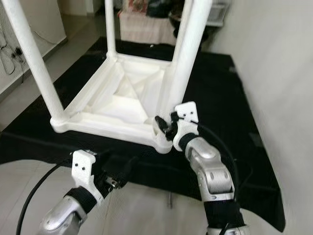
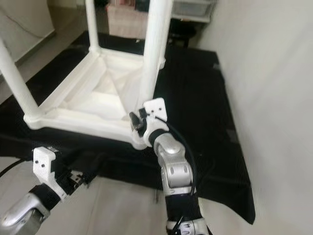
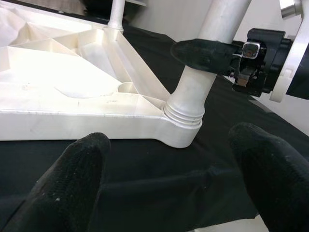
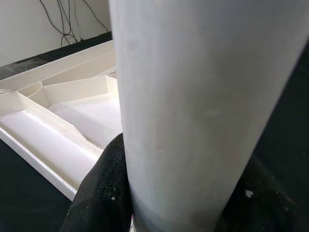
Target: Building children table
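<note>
On black mat (image 1: 230,112) — one upturned table (image 1: 112,110) | four legs | right pincer (image 1: 166,128) gripping one

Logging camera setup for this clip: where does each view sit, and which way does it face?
Left eye, right eye: head, looking down at the upturned white table on a black mat; both arms show.
Left wrist: behind the open left gripper, facing the near table leg.
Right wrist: right gripper clamped on that leg.
Shared: that leg.
</note>
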Robot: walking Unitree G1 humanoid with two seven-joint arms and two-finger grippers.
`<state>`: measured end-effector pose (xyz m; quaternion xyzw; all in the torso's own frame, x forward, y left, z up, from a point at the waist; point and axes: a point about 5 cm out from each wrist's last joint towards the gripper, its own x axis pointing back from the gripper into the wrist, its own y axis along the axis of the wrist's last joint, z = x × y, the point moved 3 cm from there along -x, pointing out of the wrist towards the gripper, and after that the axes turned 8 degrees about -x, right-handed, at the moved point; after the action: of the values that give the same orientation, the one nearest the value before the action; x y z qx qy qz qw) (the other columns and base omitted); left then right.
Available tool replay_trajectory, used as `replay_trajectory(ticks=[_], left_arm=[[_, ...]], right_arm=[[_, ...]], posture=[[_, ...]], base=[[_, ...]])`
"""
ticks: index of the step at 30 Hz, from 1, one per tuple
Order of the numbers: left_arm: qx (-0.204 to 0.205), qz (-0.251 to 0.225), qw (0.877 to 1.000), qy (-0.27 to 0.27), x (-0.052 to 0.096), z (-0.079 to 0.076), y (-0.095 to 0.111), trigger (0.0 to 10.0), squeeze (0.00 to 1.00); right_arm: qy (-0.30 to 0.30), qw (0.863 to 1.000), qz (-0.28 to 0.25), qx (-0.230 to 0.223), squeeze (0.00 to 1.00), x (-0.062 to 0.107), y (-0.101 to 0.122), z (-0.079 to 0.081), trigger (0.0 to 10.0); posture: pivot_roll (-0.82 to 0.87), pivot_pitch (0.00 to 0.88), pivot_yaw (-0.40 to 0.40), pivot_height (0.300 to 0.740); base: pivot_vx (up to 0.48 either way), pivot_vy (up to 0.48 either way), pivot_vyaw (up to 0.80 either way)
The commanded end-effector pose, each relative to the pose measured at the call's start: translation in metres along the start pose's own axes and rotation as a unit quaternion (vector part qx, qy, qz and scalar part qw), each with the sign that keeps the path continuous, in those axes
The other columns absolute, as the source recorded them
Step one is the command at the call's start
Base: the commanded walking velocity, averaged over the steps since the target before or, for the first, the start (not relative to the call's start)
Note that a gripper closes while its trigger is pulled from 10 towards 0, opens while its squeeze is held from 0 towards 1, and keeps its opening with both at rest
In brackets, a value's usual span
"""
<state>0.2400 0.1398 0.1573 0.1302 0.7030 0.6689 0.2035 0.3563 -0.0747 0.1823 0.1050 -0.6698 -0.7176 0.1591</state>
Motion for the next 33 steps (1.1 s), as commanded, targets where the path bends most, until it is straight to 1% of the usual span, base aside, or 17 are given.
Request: replay_trajectory(ticks=[1,2,5,6,13,14,15,16,17,19,23,28,29,30,31,32,33], left_arm=[[0.006,0.012,1.000,-0.002,0.002,0.001,-0.005,10.0,0.00],[0.007,0.010,1.000,0.001,0.002,0.001,-0.005,10.0,0.00],[0.007,0.008,1.000,0.004,0.002,0.002,-0.004,10.0,0.00],[0.008,0.008,1.000,0.004,0.001,0.002,-0.004,10.0,0.00],[0.011,0.007,1.000,0.003,0.001,0.002,-0.004,10.0,0.00],[0.012,0.007,1.000,0.003,0.001,0.001,-0.004,10.0,0.00],[0.012,0.006,1.000,0.003,0.001,0.001,-0.005,10.0,0.00],[0.013,0.006,1.000,0.003,0.000,0.001,-0.005,10.0,0.00],[0.013,0.006,1.000,0.004,0.000,0.001,-0.004,10.0,0.00],[0.013,0.005,1.000,0.004,0.000,0.001,-0.005,10.0,0.00],[0.014,0.005,1.000,0.005,0.001,-0.001,-0.005,10.0,0.00],[0.014,0.005,1.000,0.005,0.001,-0.002,-0.005,10.0,0.00],[0.015,0.005,1.000,0.004,0.001,-0.002,-0.005,10.0,0.00],[0.016,0.005,1.000,0.004,0.001,-0.003,-0.005,10.0,0.00],[0.016,0.005,1.000,0.004,0.001,-0.003,-0.005,10.0,0.00],[0.016,0.005,1.000,0.004,0.001,-0.004,-0.005,10.0,0.00],[0.016,0.005,1.000,0.004,0.001,-0.004,-0.005,10.0,0.00]], right_arm=[[-0.021,0.998,0.054,0.013,0.00,0.002,-0.023,-0.009,0.0],[-0.004,0.998,0.062,0.018,0.00,0.000,-0.024,-0.005,10.0],[0.033,0.998,0.059,0.015,0.00,-0.003,-0.022,0.004,10.0],[0.048,0.998,0.051,0.004,1.00,-0.004,-0.018,0.009,10.0],[0.141,0.990,0.026,-0.018,1.00,-0.009,-0.003,0.026,10.0],[0.180,0.983,0.030,-0.010,1.00,-0.009,-0.002,0.029,10.0],[0.233,0.972,0.038,-0.004,0.78,-0.006,-0.002,0.034,10.0],[0.268,0.962,0.044,0.000,0.78,-0.002,-0.003,0.036,10.0],[0.305,0.951,0.050,0.008,0.00,0.002,-0.004,0.038,10.0],[0.324,0.945,0.054,0.013,0.00,0.004,-0.005,0.040,10.0],[0.387,0.919,0.063,0.036,0.00,0.010,-0.006,0.041,10.0],[0.399,0.914,0.062,0.031,0.00,0.008,-0.005,0.040,10.0],[0.404,0.912,0.064,0.031,0.00,0.006,-0.005,0.039,9.4],[0.407,0.911,0.064,0.029,0.00,0.005,-0.005,0.039,7.4],[0.407,0.911,0.064,0.029,0.00,0.005,-0.005,0.039,7.4],[0.415,0.907,0.065,0.021,0.00,0.004,-0.004,0.039,0.0],[0.415,0.907,0.065,0.021,0.00,0.004,-0.004,0.039,0.0]], posture=[[0.01,0.138,-0.104,0.740],[0.01,0.137,-0.104,0.740],[0.01,0.136,-0.104,0.740],[0.01,0.133,-0.103,0.740],[0.01,0.130,-0.102,0.740],[0.01,0.129,-0.106,0.740],[0.01,0.130,-0.110,0.740],[0.02,0.130,-0.111,0.740],[0.02,0.130,-0.112,0.740],[0.02,0.130,-0.111,0.740],[0.02,0.125,-0.114,0.740],[0.03,0.125,-0.114,0.740],[0.03,0.125,-0.115,0.740],[0.03,0.125,-0.115,0.740],[0.03,0.125,-0.115,0.740],[0.03,0.125,-0.119,0.740],[0.03,0.125,-0.119,0.740]], base=[[0.000,0.000,0.00],[0.000,0.000,0.00],[0.000,0.000,0.00],[0.000,0.000,0.00],[0.000,0.000,0.00],[0.000,0.000,0.00],[0.000,0.000,0.00],[0.000,0.000,0.00],[0.000,0.000,0.00],[0.000,0.000,0.00],[0.000,0.000,0.00],[0.000,0.000,0.00],[0.000,0.000,0.00],[0.000,0.000,0.00],[0.000,0.000,0.00],[0.000,0.000,0.00],[0.000,0.000,0.00]])
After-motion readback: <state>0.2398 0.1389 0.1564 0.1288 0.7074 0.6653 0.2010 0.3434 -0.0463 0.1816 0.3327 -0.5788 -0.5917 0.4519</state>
